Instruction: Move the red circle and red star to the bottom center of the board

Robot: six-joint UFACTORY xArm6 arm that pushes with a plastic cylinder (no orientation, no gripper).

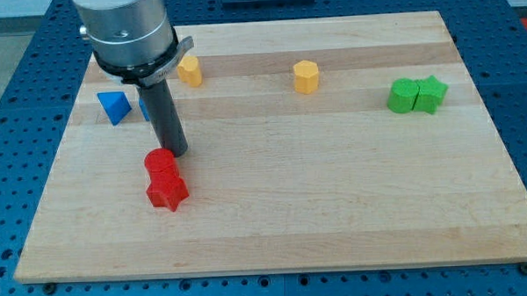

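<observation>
The red circle (pixel 160 163) sits left of the board's middle, with the red star (pixel 167 193) touching it just below. My tip (pixel 177 152) is on the board just up and to the right of the red circle, close to or touching its edge. The rod rises from there toward the view's top left, into the silver arm end.
A blue triangle (pixel 113 107) lies at the left, with another blue block (pixel 145 109) partly hidden behind the rod. Two yellow blocks (pixel 189 71) (pixel 306 77) sit near the top. Two green blocks (pixel 403 96) (pixel 431 93) touch at the right. The wooden board (pixel 335 189) ends on all sides at a blue perforated table.
</observation>
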